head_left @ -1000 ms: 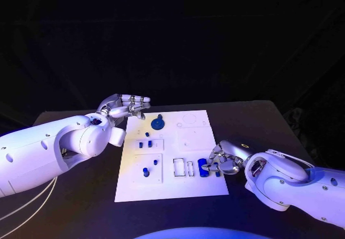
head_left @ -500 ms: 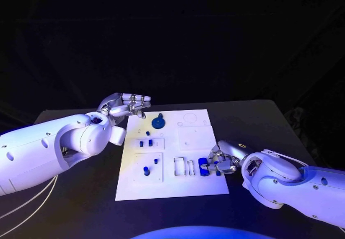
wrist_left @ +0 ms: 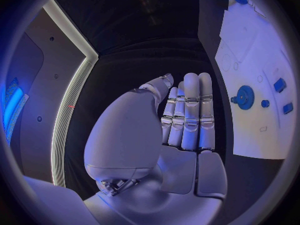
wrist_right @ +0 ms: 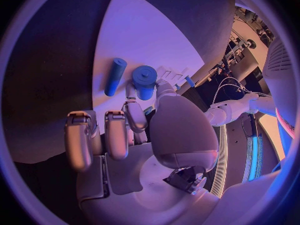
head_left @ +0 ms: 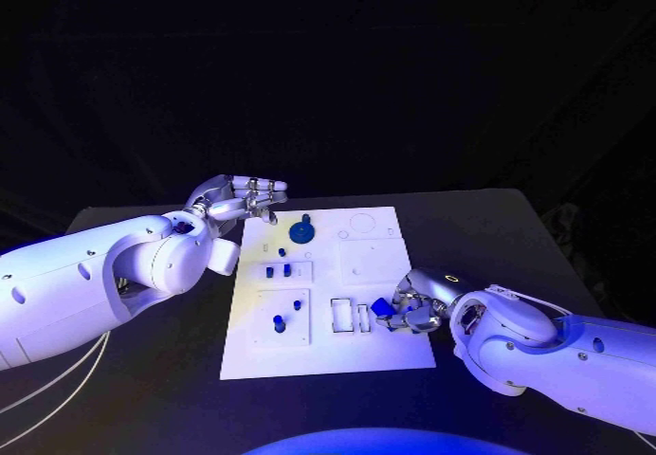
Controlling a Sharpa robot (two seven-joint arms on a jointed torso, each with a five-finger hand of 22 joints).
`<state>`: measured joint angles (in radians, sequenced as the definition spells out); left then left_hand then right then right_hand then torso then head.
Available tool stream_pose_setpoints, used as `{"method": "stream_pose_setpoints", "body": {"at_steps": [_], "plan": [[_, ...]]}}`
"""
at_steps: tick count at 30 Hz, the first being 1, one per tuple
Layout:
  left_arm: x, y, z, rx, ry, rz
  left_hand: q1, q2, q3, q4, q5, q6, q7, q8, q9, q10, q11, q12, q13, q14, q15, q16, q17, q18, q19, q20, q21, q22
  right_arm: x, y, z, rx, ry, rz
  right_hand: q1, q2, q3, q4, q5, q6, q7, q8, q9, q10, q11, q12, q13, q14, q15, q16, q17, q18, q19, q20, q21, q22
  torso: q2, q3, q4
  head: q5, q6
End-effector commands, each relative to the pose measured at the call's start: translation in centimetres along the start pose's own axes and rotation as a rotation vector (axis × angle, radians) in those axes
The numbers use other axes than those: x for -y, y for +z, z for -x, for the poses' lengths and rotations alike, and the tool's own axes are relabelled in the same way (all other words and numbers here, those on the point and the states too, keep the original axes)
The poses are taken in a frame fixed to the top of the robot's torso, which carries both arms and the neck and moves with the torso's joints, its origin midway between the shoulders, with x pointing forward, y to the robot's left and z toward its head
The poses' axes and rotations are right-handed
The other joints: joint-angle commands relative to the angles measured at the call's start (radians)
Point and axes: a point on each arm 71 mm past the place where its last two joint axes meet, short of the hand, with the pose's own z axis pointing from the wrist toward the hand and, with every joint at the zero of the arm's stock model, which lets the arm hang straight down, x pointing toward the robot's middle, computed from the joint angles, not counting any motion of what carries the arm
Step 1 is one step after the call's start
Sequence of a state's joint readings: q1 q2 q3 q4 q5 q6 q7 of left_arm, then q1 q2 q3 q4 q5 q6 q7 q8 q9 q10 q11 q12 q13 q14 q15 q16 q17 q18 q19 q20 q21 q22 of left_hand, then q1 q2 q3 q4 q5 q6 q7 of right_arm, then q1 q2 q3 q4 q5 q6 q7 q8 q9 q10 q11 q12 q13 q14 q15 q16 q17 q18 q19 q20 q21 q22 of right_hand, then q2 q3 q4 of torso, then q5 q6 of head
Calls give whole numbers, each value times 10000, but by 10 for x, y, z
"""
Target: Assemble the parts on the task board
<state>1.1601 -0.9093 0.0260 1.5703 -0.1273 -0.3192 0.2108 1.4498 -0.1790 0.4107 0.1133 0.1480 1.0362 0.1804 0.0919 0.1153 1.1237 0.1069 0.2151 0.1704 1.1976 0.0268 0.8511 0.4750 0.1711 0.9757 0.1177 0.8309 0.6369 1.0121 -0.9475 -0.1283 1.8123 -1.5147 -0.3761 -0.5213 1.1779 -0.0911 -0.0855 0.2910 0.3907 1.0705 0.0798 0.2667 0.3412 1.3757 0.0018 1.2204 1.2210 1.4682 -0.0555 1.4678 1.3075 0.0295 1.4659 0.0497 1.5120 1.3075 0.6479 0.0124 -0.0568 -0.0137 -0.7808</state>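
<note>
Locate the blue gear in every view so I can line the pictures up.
Head view: the blue gear lies on the far part of the task board, just in front of the left hand.
Left wrist view: blue gear on the board, beyond the fingers.
Right wrist view: I cannot make it out.
Shared landmark: the white task board.

One white task board (head_left: pixel 376 261), two hands, and about eight small blue parts, some hard to separate.

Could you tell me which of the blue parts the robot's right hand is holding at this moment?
The short blue cylinder, pinched in the right hand above the task board. The blue gear and the other blue pieces lie untouched on the board.
</note>
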Motion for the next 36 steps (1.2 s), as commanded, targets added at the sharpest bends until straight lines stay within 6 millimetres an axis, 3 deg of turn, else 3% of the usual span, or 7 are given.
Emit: {"method": "stream_pose_setpoints", "body": {"at_steps": [1,9,14,18,25,30,36], "plan": [[1,0,-3,-185,-90,-80,-12,56,-53,6,25,-59,-22,-33,-9,-94,-11,56,15,-96,7,-59,-13,125,24,23,-64,-15,2,0,-7,-469,-391,-239,-11,24,-64,-17,-50,-43,-43,44,0,84,-11,34,17,670,-80,54,807,-152,770,-17,-40,2443,-5,1,-4,3,1],[2,0,-3,-193,-92,-85,-12,56,-53,6,25,-59,-22,-33,-9,-94,-11,56,15,-96,7,-59,-13,125,24,23,-64,-15,1,-1,-5,-31,-226,-229,287,152,-125,-61,168,66,-109,178,164,191,-69,192,242,690,-124,110,909,-175,817,-48,64,2476,-6,10,-4,31,15],[1,0,-2,-176,-87,-80,-12,56,-53,6,25,-59,-22,-33,-9,-94,-11,56,15,-96,7,-59,-13,125,24,23,-64,-15,-5,-7,0,514,393,-14,494,339,-142,-43,761,163,-173,280,301,304,-129,337,439,713,-175,173,1018,-206,878,-94,200,2517,-9,13,-10,68,39],[1,0,-2,-185,-90,-83,-12,56,-53,6,25,-59,-22,-33,-9,-94,-11,56,15,-96,7,-59,-13,125,24,23,-64,-15,-12,-11,6,926,912,218,552,434,-163,-34,994,173,-195,303,361,329,-150,353,489,719,-193,193,1053,-217,899,-114,246,2531,-18,10,-7,58,57],[1,1,-3,-222,-100,-91,-20,62,-66,15,27,-70,-21,-34,-14,-111,-9,64,17,-98,9,-61,-18,126,25,27,-76,-22,-27,-12,15,1179,1507,597,562,574,-164,-20,1117,202,-217,326,411,374,-170,402,563,730,-209,222,1104,-228,921,-129,296,2546,-3,12,21,64,103],[1,1,-4,-242,-105,-90,-20,62,-66,15,27,-70,-21,-34,-14,-111,-9,64,17,-98,9,-61,-18,126,25,27,-76,-22,-38,-8,12,817,1631,780,563,594,-169,-20,1150,194,-218,322,418,372,-172,392,560,728,-212,218,1095,-226,916,-132,284,2542,4,10,-5,111,100],[1,2,-5,-276,-114,-92,-20,62,-66,15,27,-70,-21,-34,-14,-111,-9,64,17,-98,9,-61,-18,126,25,27,-76,-22,-49,0,4,204,1602,894,436,654,-234,4,1130,174,-202,309,440,364,-161,358,552,725,-208,215,1089,-219,903,-136,253,2533,4,2,6,151,77]]}}
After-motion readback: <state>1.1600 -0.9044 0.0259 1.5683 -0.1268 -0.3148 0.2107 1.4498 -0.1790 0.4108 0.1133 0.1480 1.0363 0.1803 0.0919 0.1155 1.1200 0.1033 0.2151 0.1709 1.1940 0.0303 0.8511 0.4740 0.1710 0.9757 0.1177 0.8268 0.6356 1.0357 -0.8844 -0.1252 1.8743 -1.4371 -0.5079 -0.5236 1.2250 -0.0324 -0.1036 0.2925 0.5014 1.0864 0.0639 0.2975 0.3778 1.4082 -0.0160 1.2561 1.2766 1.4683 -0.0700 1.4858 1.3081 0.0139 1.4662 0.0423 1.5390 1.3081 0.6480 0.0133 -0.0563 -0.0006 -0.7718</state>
